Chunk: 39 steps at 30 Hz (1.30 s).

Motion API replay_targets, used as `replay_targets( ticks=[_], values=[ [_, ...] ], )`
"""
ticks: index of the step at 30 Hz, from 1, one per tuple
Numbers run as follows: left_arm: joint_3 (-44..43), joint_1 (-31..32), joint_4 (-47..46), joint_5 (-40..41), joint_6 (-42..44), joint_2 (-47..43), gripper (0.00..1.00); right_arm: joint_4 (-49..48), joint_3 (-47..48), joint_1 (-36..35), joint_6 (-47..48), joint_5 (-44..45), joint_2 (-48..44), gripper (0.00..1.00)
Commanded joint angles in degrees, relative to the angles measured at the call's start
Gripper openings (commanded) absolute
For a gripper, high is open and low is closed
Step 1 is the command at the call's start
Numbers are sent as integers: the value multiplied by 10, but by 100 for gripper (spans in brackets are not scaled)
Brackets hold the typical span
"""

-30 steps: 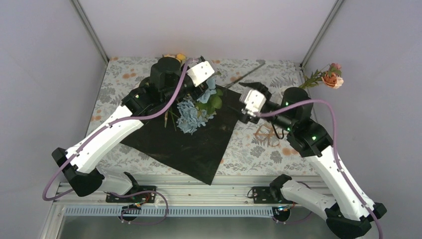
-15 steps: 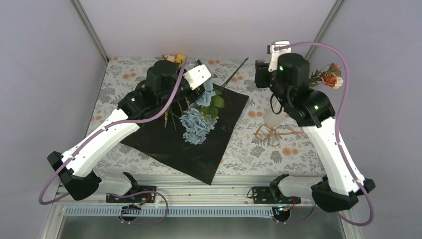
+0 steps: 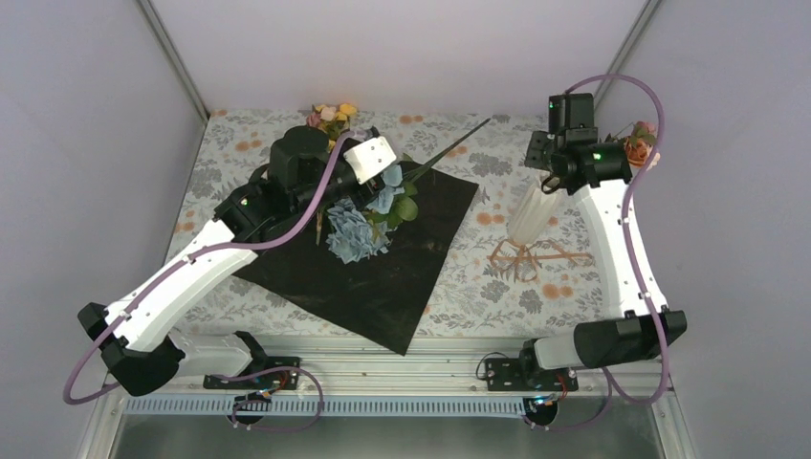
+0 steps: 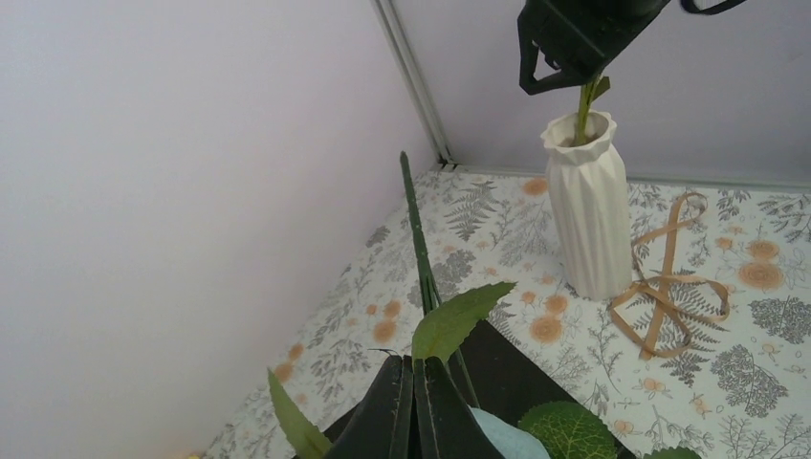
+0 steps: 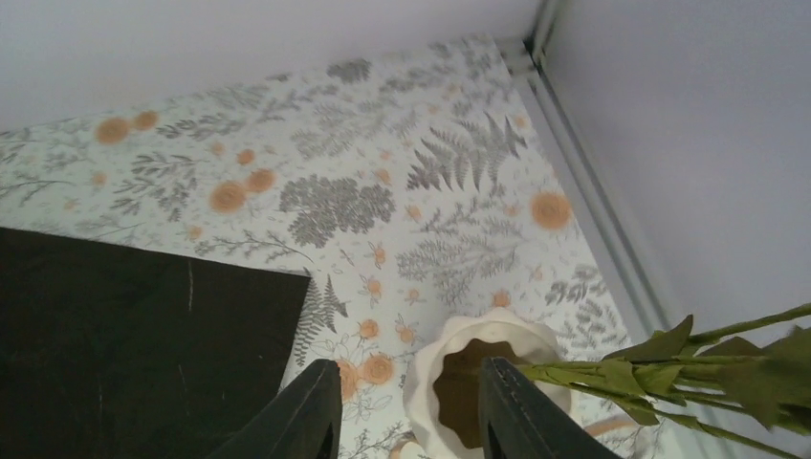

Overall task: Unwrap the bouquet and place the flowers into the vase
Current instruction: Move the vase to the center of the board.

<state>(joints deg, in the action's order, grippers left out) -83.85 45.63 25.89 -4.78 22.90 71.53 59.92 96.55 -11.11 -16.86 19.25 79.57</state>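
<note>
White ribbed ceramic: the vase [image 3: 529, 208] is standing upright on the right half of the desk [image 3: 459, 296], apart from the wrapping. It is already carrying one leafy stem, whose pink-and-orange bloom [image 3: 638, 148] is leaning toward the right wall [image 3: 727, 191]. Change noted: a second ago the right claw [image 5: 411, 409] was higher up, by the sheet's right corner with jaws wide. It is now hanging directly over the scalloped mouth, jaws narrowing but still apart, with the vase opening showing in the gap and nothing visibly between them. The green stem is passing just beside one finger, and whether they are touching cannot be told. Reading: the right arm is probably tending the stem already lodged, not delivering a new one. The flowers [image 3: 356, 229], blue bloom foremost, are sitting over the opened black sheet [image 3: 383, 282] left of centre. The left claw [image 4: 413, 413] is pressed fully shut among their leaves, apparently pinching stems, since the bunch has been shifting with that arm. Unwrapping is looking done; most stems are awaiting transfer. Outward: a tan ribbon [image 3: 521, 253] is lying just in front of the vase foot, and a yellow-and-pink cluster [image 3: 334, 112] is resting at the far edge. Room: open cloth is lying between sheet and vase for a crossing. The right wall and corner post [image 3: 617, 53] are crowding the vase, and the right arm is occupying the air above its mouth.
</note>
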Motion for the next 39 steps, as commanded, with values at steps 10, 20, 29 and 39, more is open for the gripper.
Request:
replay_targets(
  ticks=[10,20,29,39],
  values=[
    [21,-1,-21,-22,2,-34,2,-44,-79,85,11,-126,48,36],
    [33,0,-27,-24,3,-39,2,-50,-91,91,26,-134,84,34],
    [43,0,-30,-17,6,-45,2,-47,-49,92,61,-133,102,4],
    [50,0,-31,-8,9,-44,2,17,146,88,72,-109,174,4]
  ],
)
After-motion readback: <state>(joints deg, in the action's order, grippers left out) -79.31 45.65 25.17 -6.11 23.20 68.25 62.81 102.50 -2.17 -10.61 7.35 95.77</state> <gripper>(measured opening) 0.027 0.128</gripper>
